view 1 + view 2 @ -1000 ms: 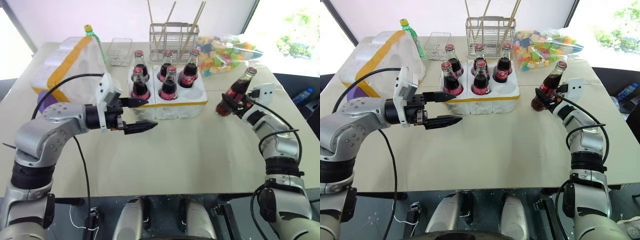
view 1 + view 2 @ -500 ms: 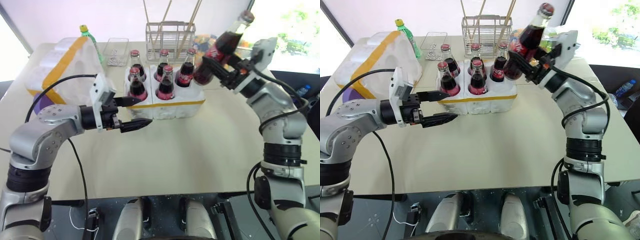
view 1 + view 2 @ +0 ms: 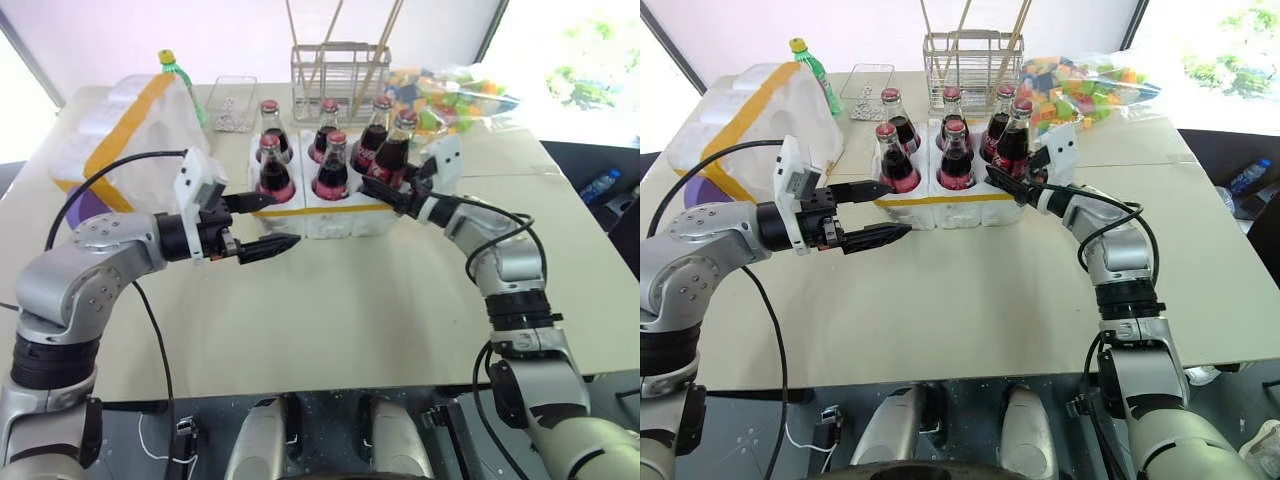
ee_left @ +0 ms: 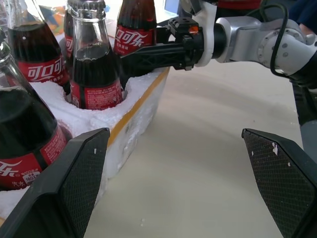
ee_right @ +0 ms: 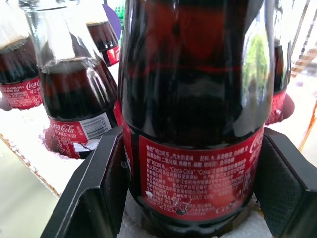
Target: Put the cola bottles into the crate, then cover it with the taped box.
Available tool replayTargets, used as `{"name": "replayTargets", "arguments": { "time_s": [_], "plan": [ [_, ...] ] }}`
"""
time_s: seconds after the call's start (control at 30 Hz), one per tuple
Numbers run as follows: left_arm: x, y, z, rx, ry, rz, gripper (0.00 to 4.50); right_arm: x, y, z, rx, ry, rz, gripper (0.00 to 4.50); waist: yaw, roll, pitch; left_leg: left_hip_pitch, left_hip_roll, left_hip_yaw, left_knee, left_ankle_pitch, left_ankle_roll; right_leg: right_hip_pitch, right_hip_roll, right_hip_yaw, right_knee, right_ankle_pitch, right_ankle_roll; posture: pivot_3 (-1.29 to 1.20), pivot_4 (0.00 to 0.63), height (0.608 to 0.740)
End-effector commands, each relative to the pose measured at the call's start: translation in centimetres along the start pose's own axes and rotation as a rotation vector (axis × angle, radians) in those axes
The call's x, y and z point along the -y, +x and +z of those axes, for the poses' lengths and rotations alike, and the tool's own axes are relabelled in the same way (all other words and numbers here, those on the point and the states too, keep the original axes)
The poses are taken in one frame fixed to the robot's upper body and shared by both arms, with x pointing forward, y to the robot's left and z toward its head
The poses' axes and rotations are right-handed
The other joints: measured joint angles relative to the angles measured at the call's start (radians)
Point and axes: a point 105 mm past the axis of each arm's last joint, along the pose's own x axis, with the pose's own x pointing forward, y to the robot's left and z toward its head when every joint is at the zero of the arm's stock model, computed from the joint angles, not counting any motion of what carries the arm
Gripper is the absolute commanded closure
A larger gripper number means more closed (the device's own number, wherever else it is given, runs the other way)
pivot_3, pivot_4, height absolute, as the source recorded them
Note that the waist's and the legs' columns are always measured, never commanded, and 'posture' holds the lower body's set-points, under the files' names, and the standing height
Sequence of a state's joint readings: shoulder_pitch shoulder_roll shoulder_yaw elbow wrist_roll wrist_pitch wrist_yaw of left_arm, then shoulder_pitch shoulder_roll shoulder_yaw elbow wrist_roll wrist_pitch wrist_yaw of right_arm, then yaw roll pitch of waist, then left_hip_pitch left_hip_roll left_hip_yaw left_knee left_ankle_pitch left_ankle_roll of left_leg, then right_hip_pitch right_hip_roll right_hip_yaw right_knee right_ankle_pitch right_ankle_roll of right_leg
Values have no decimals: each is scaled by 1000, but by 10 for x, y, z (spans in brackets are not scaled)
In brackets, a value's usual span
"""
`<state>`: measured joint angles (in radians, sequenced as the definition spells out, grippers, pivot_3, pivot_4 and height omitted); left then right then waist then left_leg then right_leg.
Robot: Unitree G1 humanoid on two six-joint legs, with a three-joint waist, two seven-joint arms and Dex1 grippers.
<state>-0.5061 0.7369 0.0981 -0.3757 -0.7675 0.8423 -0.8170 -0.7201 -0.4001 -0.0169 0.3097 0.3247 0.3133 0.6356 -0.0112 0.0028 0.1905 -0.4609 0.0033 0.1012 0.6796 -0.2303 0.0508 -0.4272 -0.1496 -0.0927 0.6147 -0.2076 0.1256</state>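
Note:
The crate (image 3: 345,217), a low white foam block with a yellow tape band, stands mid-table with several cola bottles (image 3: 332,166) upright in its wells. My right gripper (image 3: 386,190) is opening around one more cola bottle (image 3: 393,150), which stands upright with its base at the crate's front right well (image 5: 237,229). The pads (image 5: 94,188) are at its red label. My left gripper (image 3: 262,222) hangs open and empty just in front of the crate's left front corner (image 4: 133,109). The taped box (image 3: 130,130), with yellow bands and a purple disc, sits at the left.
Behind the crate stand a wire rack (image 3: 340,70) with sticks, a clear tray (image 3: 235,100) and a green bottle (image 3: 178,65). A bag of coloured blocks (image 3: 450,95) lies at the back right. Bare table lies in front of the crate.
My right arm carried its bottle up from the table's right side, swung it left over the crate, then lowered it to the front right well. The left gripper stayed put, open.

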Motion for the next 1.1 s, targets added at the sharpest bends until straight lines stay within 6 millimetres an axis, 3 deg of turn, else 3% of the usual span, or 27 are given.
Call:
{"name": "replayTargets", "arguments": {
  "time_s": [0.03, 0.1, 0.27, 0.33, 0.5, 0.7, 0.9, 1.1],
  "plan": [
    [1, -4, 10, 30, 47, 14, 0, 6, 0, 2, -10, -29, -19, 674, 0, 0, 0, 0, 0, 0, 0, 0, 0, 0, 0, 0, 0, 0, 0, 0, 150, 736],
    [0, -6, 8, 20, 48, 25, 0, 3, -1, 6, -1, -26, -2, 27, 0, -1, 0, 1, 0, 0, 0, 0, 0, 1, 0, 0, 0, 0, 0, 0, 150, 736],
    [-10, -17, 5, -16, 66, 100, 0, -6, -13, 26, 24, -87, 69, 27, 1, 0, 0, 0, 0, -1, 0, 0, 0, 0, 0, 0, 0, 0, 0, 0, 150, 736],
    [-17, -28, 9, -43, 89, 159, 0, -8, -26, 44, 42, -111, 112, 27, 1, 0, 0, 0, 0, 0, 0, 0, 0, -1, 0, 0, 0, 0, 0, 0, 150, 736],
    [-25, -74, 29, -176, 136, 321, 0, 0, -76, 94, 32, -215, 233, 27, 0, 0, 0, 0, 1, 0, -1, 0, 0, -2, 0, 0, -1, 0, 0, 0, 150, 736],
    [-45, -148, 25, -493, -12, 718, 0, 5, -115, 143, -10, -271, 372, 27, -2, 0, 2, 0, 1, 1, -3, -5, 1, -3, 0, 0, -2, -2, -3, 0, 150, 736],
    [-63, -191, 24, -593, -48, 941, 0, -8, -127, 155, -51, -313, 539, 27, 1, -1, 2, 0, 2, 3, -8, -4, -1, -11, -1, 0, -3, -2, -4, 0, 150, 736],
    [-90, -202, 8, -605, -83, 1005, 0, -18, -124, 160, -30, -329, 591, 27, 0, -1, 2, -1, 2, 6, -14, 1, -10, -13, -1, 1, -1, 0, -2, 0, 150, 736]
  ]
}}
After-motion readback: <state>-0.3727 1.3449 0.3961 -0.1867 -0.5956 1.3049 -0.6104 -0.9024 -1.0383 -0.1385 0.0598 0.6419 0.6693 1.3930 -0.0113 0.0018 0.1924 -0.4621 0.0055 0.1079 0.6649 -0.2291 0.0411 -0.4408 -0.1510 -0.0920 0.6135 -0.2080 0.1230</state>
